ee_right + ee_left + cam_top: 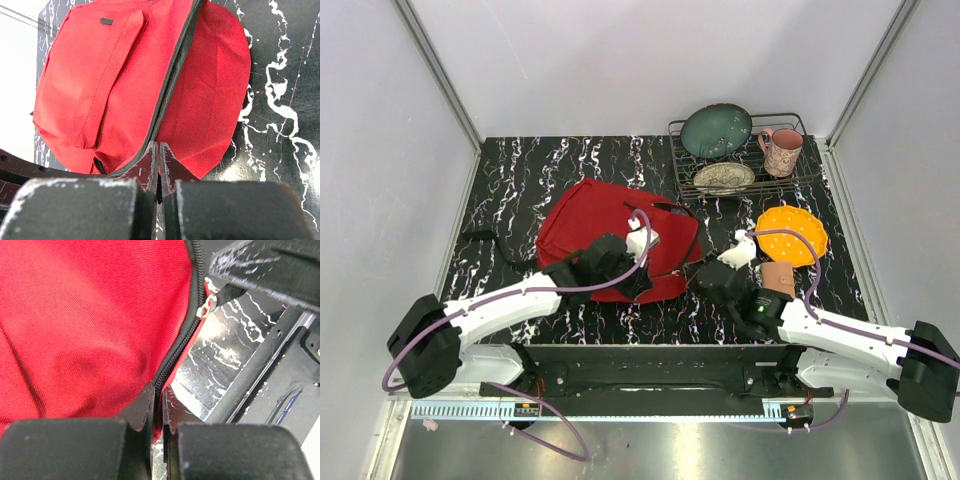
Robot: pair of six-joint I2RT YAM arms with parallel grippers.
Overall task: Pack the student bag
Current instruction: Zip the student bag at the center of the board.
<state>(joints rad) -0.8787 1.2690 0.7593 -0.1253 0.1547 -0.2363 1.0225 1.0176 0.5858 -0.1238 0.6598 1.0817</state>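
Observation:
The student bag, a red backpack, lies flat in the middle of the marbled table, with a black zip along its near-right edge. My left gripper is shut on that edge, and the zip runs straight into its jaws; from above it sits at the bag's near side. My right gripper is shut with its tips by the bag's right edge, to the right of the left one. In the left wrist view the metal zip pull hangs right at the right gripper's fingers.
A wire rack at the back right holds a teal bowl, a patterned plate and a pink mug. An orange plate and a small brown object lie near the right arm. A black strap trails left.

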